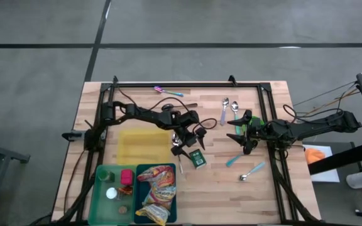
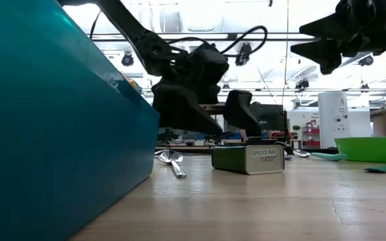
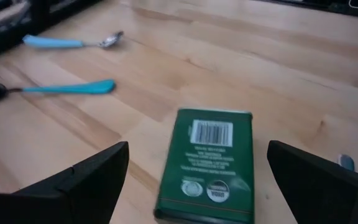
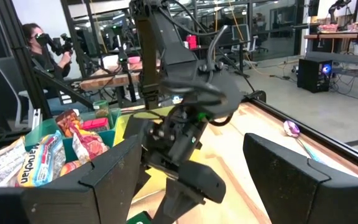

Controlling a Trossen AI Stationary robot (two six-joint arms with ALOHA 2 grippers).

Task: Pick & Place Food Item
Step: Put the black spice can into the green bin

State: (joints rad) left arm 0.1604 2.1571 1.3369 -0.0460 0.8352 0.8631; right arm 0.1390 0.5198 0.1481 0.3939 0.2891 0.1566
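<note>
A green spice tin (image 1: 198,159) lies flat on the wooden table, label side up, near the middle. My left gripper (image 1: 184,149) hangs open just above and beside it, slanting down. In the left wrist view the tin (image 3: 207,165) shows between the two spread fingers of my left gripper (image 3: 197,149), apart from both. In the low view the fingers of my left gripper (image 2: 213,120) stand over the tin (image 2: 248,159) without touching it. My right gripper (image 1: 242,135) waits open and level above the table's right part, with nothing between its fingers.
A yellow board (image 1: 142,144) lies left of the tin. At the near edge stand a teal bin (image 1: 138,188) with snack packs and a green bin (image 1: 99,188). Spoons (image 1: 225,110) lie at the far side, and blue-handled spoons (image 1: 234,160) lie right of the tin. A person (image 4: 42,43) sits beyond the table.
</note>
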